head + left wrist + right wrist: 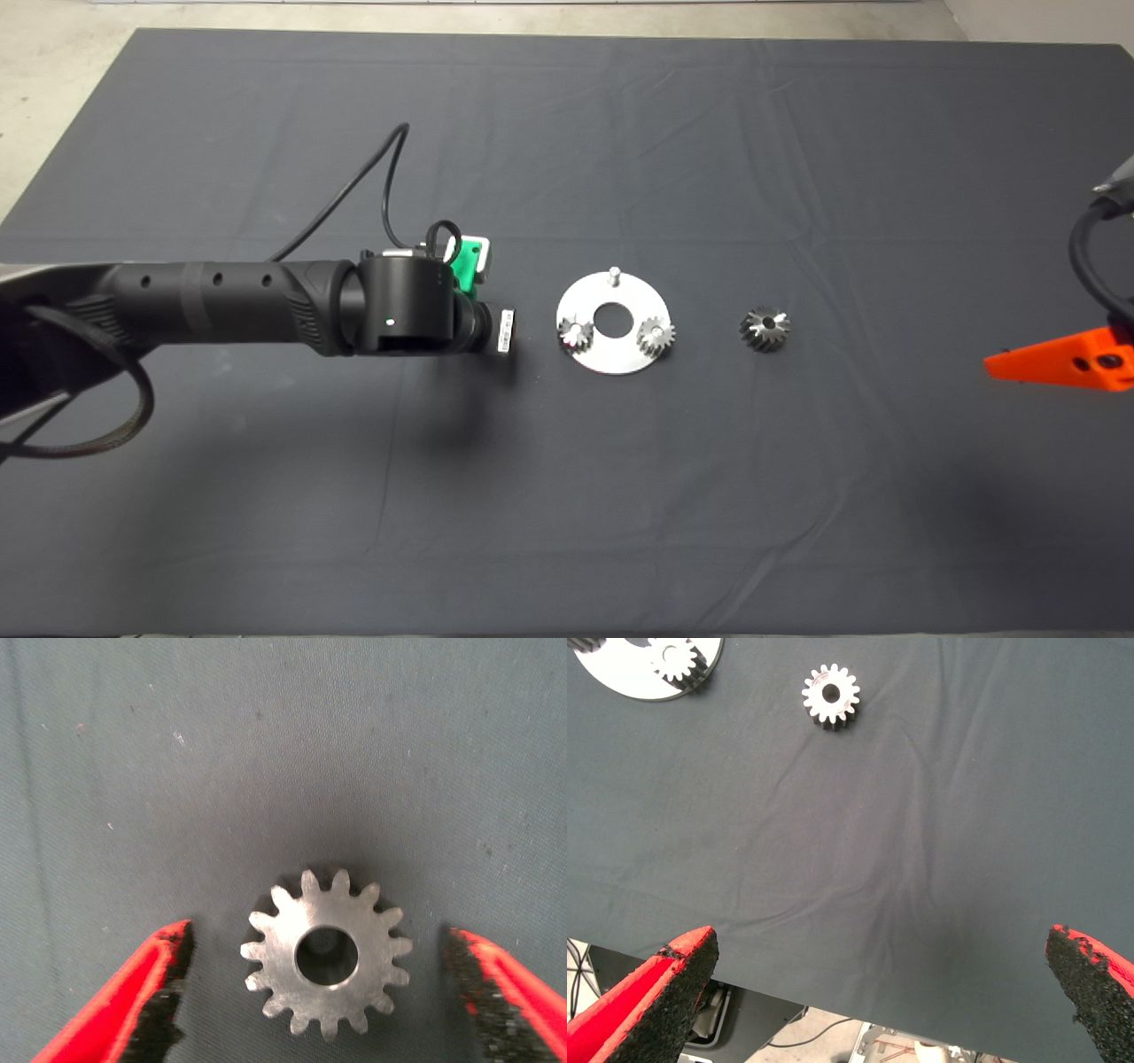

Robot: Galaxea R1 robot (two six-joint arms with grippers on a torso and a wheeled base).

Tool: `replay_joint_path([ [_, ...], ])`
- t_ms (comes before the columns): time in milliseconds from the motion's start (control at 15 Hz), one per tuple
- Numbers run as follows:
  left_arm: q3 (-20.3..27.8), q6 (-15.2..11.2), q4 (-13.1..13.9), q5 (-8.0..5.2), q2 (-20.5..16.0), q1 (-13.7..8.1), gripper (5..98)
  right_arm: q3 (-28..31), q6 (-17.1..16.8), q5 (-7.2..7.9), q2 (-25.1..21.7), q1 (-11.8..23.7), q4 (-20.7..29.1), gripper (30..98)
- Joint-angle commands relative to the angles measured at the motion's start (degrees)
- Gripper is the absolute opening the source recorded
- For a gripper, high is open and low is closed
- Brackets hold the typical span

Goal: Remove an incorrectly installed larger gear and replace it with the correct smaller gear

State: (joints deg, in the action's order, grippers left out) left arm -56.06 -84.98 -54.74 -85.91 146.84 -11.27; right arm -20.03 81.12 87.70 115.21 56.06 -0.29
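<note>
Evidently the left gripper (319, 992) hung open astride the smaller gear (326, 954), a stiff, slick disc best pinched across teeth at three and nine o'clock, while the right gripper (877, 992) waited open.

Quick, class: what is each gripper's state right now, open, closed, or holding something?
Left gripper: jaws open, straddling the smaller gear on the mat, not gripping it.
Right gripper: jaws open, holding nothing, parked at the mat's right edge.

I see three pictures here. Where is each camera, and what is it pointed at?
Head view: above, looking down at the mat; left arm and right end effector show.
Left wrist view: on the left arm, facing the smaller gear between the open left end effector.
Right wrist view: on the right arm, facing the mat; its fingers show.
Shared: head and right wrist views show the larger gear.
</note>
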Motion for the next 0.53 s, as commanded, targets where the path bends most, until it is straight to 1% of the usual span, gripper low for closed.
replay_joint_path([
  [0, 0.0, 0.2, -1.0, -0.23, 0.2, -0.6, 70.7, 0.4, 0.3, 2.21, -0.1, 1.2, 1.9, 97.7],
  [267, -0.1, 0.2, -1.4, -0.23, 0.4, -0.6, 69.8, 0.4, 0.3, 2.18, -0.1, 1.2, 1.9, 97.7],
  [400, -0.8, 0.2, -2.5, -0.23, 0.7, -0.6, 64.8, 0.4, 0.3, 2.21, -0.2, 1.2, 1.9, 97.7],
  [467, -0.8, 0.2, -2.7, -0.23, 0.9, -0.6, 64.9, 0.4, 0.3, 2.18, -0.2, 1.2, 1.9, 97.7],
])
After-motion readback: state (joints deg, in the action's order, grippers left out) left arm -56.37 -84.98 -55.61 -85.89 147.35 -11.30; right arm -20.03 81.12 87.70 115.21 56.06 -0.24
